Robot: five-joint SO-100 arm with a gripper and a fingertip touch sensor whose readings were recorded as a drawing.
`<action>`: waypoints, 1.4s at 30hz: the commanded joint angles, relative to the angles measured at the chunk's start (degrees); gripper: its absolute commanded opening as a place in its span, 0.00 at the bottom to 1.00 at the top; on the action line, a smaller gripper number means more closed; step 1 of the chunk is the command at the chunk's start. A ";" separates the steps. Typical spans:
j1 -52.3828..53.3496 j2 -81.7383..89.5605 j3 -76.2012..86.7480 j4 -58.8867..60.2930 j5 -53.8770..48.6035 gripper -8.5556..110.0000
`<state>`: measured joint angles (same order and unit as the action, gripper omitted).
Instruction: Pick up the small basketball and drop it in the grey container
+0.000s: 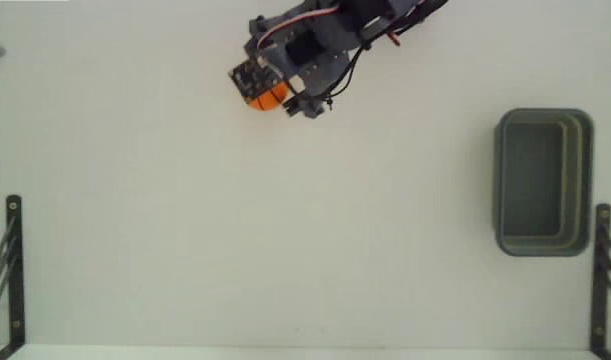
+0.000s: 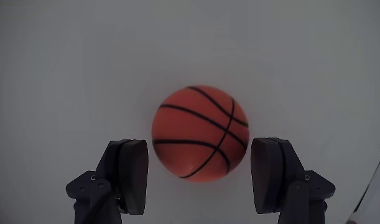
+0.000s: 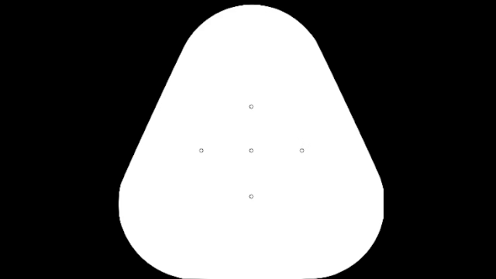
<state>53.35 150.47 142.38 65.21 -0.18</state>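
Fixed view: bright, even light, the white table (image 1: 285,230) nearly overexposed, shadows faint, edges slightly soft. Wrist view: dimmer and grey, darkening towards the corners; the ball (image 2: 200,132) is sharp with a soft shadow beneath, and the gripper (image 2: 200,177) fingers are dark and slightly blurred.

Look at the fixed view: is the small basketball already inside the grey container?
No: the small basketball sits under the hand at upper left, far from the grey container at right.

A plain white table (image 1: 285,230) is seen in the fixed view. The small basketball (image 1: 267,97) is found at eleven o'clock, the grey container (image 1: 543,181) at three o'clock.
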 commanded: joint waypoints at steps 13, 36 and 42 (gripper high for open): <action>1.34 3.13 5.54 -5.13 0.18 1.00; 1.34 3.56 8.46 -7.63 0.18 1.00; 1.34 3.56 8.46 -7.63 0.18 1.00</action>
<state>53.35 152.23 150.38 58.27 -0.26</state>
